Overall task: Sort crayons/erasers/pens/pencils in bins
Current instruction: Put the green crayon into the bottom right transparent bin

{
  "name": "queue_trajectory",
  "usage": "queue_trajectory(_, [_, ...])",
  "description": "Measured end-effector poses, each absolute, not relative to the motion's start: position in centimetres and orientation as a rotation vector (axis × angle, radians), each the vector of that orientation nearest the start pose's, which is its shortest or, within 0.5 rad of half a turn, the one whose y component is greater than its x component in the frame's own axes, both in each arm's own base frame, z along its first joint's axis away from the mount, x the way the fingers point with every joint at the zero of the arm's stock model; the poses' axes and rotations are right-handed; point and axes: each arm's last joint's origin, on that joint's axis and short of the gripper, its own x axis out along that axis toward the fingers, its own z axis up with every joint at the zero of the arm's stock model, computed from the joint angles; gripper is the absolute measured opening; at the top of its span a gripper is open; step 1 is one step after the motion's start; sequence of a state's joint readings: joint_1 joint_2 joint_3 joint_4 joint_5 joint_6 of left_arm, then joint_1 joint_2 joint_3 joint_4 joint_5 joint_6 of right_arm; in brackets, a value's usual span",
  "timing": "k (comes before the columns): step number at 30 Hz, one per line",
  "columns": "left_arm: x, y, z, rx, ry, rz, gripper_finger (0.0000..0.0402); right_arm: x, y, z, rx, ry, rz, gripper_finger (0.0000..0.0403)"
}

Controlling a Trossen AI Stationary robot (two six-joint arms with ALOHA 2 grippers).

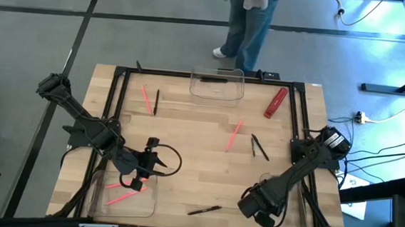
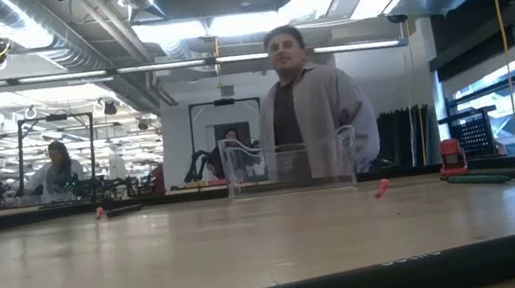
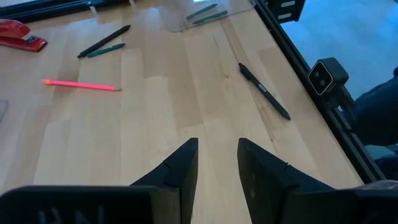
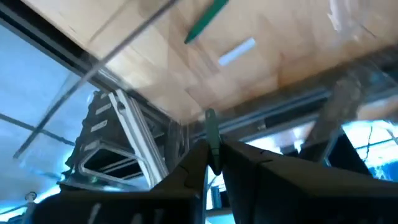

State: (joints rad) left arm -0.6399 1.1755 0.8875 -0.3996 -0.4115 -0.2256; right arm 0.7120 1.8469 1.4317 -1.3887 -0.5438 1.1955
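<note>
My left gripper (image 1: 145, 170) (image 3: 217, 163) is open and empty above the table, beside the near-left clear bin (image 1: 121, 197), which holds pink sticks (image 1: 120, 187). My right gripper (image 1: 255, 205) (image 4: 213, 163) is shut on a dark green stick (image 4: 211, 127) at the near right, above a clear bin (image 4: 112, 68) with a green stick (image 4: 207, 20) lying in it. The far bin (image 1: 217, 86) holds a black stick (image 1: 214, 78). Loose on the table lie pink sticks (image 1: 146, 99) (image 1: 233, 135), dark sticks (image 1: 258, 147) and a black pen (image 1: 204, 210). My right gripper pinches the dark green stick between its two fingers. A short end of the stick (image 4: 211, 121) pokes out past the fingertips, along the fingers. The rest of the stick is hidden by the fingers.
A red stapler lies at the far right. A black frame (image 1: 118, 86) runs around the work area. A small camera (image 3: 328, 76) sits at the near edge. A person (image 2: 308, 107) stands beyond the far edge.
</note>
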Motion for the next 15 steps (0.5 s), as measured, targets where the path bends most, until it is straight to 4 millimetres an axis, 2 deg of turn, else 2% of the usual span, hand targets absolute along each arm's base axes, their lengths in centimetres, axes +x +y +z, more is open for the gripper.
queue_trajectory(6, [20.2, -13.6, 27.5, 0.128, 0.614, -0.15, 0.0105, 22.8, 21.6, 20.5, 0.546, 2.112, -0.339, 0.0036])
queue_trajectory(15, [20.2, -13.6, 27.5, 0.126, 0.614, -0.149, 0.0105, 22.7, 20.7, 19.3, 0.524, 2.098, -0.384, 0.0039])
